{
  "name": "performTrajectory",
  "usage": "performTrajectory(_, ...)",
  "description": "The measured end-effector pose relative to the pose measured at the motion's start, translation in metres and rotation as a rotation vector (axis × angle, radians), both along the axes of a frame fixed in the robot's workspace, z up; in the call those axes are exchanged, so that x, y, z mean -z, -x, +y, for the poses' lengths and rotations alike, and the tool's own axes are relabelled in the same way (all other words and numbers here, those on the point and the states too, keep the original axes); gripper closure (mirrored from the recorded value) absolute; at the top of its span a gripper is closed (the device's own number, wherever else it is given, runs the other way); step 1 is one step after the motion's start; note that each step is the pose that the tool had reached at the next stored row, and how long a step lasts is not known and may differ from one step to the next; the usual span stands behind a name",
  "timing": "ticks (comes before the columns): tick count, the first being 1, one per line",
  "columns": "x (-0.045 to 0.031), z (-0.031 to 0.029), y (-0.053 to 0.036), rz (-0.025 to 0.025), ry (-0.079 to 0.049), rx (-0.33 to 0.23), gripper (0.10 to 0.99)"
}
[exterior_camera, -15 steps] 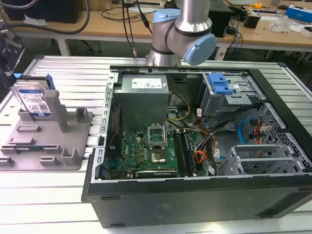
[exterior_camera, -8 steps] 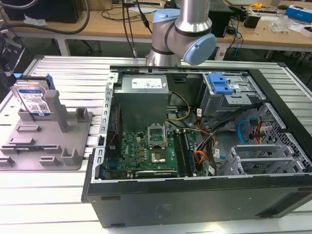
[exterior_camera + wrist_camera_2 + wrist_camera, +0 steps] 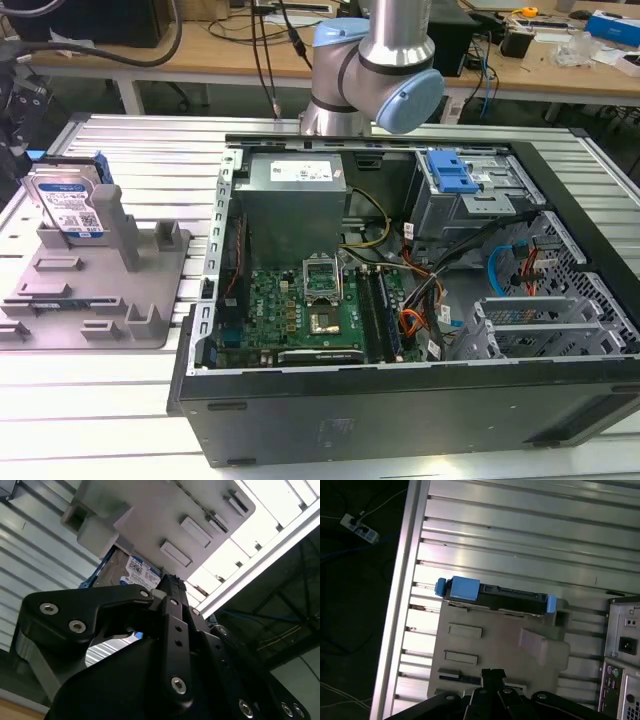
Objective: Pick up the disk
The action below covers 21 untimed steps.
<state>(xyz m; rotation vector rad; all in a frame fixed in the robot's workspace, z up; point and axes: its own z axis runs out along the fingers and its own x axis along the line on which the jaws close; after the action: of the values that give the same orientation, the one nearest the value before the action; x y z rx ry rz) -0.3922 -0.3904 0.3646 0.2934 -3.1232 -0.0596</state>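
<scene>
Exterior view first: we see the disk (image 3: 68, 205) standing on its edge in a grey fixture (image 3: 150, 300), just beside one of the fixture's upright posts. The fixture sits on the slatted metal table (image 3: 130, 140) at the exterior view's left, close beside the open computer case (image 3: 400, 410). The disk's label faces the camera (blue rails run along its edges). In the first wrist view we find the gripper (image 3: 493, 673) with its fingertips pressed together and nothing between them. It is apart from the disk, which shows edge-on across the fixture. The arm (image 3: 385, 60) rises behind the case.
</scene>
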Motion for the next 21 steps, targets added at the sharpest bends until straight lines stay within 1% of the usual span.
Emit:
performTrajectory(1,0.0001,0.0,0.0,-0.0001,0.0,-0.018,0.98)
performTrajectory(2,0.0003,0.0,0.0,0.0,0.0,-0.07,0.98)
performTrajectory(5,0.0011,0.0,0.0,0.0,0.0,-0.193,0.98)
performTrajectory(7,0.0014,0.0,0.0,0.0,0.0,-0.236,0.98)
performTrajectory(9,0.002,0.0,0.0,0.0,0.0,-0.31,0.98)
performTrajectory(13,0.0027,0.0,0.0,0.0,0.0,-0.397,0.973)
performTrajectory(16,0.0032,0.0,0.0,0.0,0.0,-0.476,0.788)
performTrajectory(18,0.0035,0.0,0.0,0.0,0.0,-0.519,0.671)
performTrajectory(19,0.0037,0.0,0.0,0.0,0.0,-0.54,0.671)
performTrajectory(20,0.0039,0.0,0.0,0.0,0.0,-0.575,0.549)
performTrajectory(21,0.004,0.0,0.0,0.0,0.0,-0.61,0.482)
